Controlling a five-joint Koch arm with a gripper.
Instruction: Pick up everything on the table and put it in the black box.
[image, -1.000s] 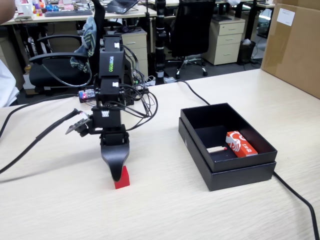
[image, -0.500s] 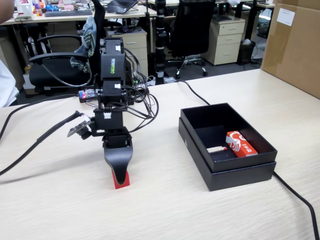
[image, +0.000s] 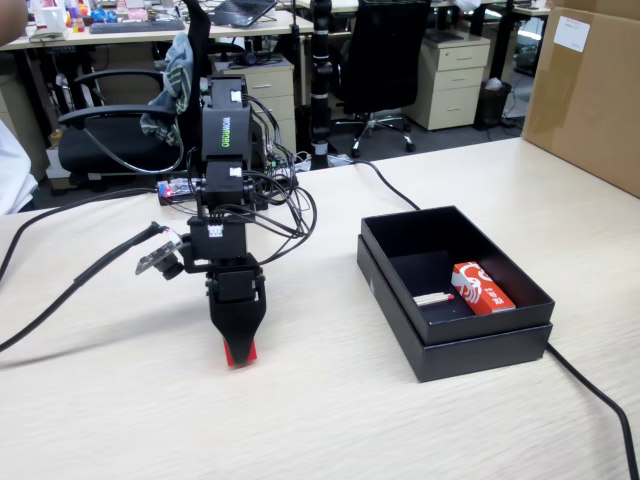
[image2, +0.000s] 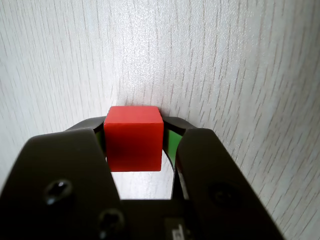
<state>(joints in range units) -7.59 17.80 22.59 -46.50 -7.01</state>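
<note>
Hand (image2: 134, 131) grasps the red cube (image2: 134, 142) between both jaws, as the wrist view shows. Only the fixed view shows the black box (image: 500, 335) on the tabletop (image: 330, 420).

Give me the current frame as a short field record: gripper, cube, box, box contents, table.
gripper: pointing down at the table, jaws on both sides of the cube and closed against it
cube: red cube, between the jaws, low at the tabletop; whether it has lifted off cannot be told
box: black box, open, right of the arm in the fixed view, apart from the cube
box contents: orange-red packet, small pale stick
table: light wood grain; black cables across it
</note>
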